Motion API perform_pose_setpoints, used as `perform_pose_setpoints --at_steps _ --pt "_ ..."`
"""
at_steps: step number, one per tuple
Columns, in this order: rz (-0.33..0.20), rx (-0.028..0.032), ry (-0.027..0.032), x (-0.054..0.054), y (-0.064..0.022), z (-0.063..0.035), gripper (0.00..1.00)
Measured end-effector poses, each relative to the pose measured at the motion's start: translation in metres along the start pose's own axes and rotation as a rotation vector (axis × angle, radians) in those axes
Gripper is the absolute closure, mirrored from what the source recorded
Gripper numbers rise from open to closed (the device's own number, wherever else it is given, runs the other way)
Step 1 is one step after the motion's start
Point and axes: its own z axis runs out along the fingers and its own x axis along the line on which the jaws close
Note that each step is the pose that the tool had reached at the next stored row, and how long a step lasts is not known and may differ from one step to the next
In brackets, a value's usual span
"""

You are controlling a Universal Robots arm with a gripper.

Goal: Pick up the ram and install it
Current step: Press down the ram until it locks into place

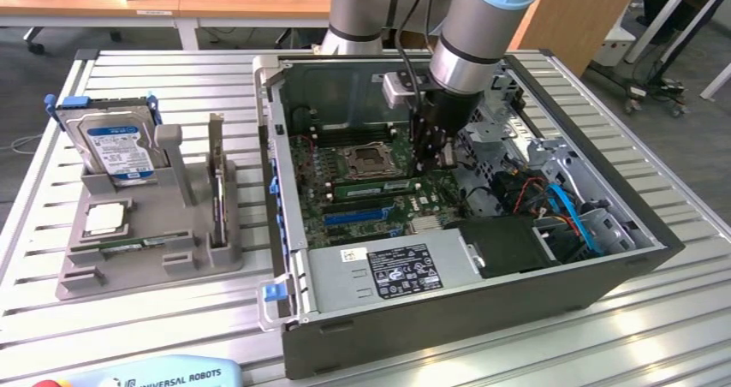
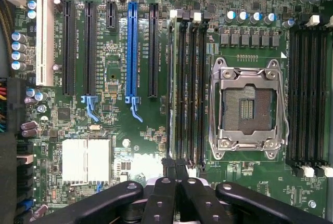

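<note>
Fingers [image 2: 177,174] of the black gripper sit pressed together inside the open dark-grey computer case [image 1: 457,318], tips at the end of the black memory slots [image 2: 187,89] beside the empty silver processor socket [image 2: 247,107]. In the exterior view the grey arm [image 1: 480,36] is above those tips. A long green ram stick [image 1: 371,186] lies seated in a slot left of the socket in the wrist view; its label cannot be made out. At the exterior view's left, a blue-labelled metal hard drive [image 1: 115,147] stands in a grey holder [image 1: 149,258] on the slatted tabletop [image 1: 639,336].
</note>
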Motion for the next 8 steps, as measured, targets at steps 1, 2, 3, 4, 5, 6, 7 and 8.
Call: perform_pose_setpoints --at_steps 1,2,3,4,5,6,7,8 --pt "0.0 0.0001 -0.0002 0.0 0.0 0.0003 0.9" --pt "0.0 0.0002 -0.0007 -0.0001 -0.0001 0.0014 0.9" --pt "0.0 0.0001 -0.0004 0.0 -0.0002 0.0025 0.9" --pt "0.0 0.0001 -0.0001 0.0001 -0.0002 0.0032 0.9" --pt "0.0 0.0001 -0.0003 0.0001 -0.0002 0.0037 0.9" --pt "0.0 0.0 -0.0002 0.0001 -0.0002 0.0037 0.9" --pt "0.0 0.0 -0.0001 0.0001 -0.0002 0.0037 0.9" --pt "0.0 0.0 -0.0002 0.0001 -0.0002 0.0037 0.9"
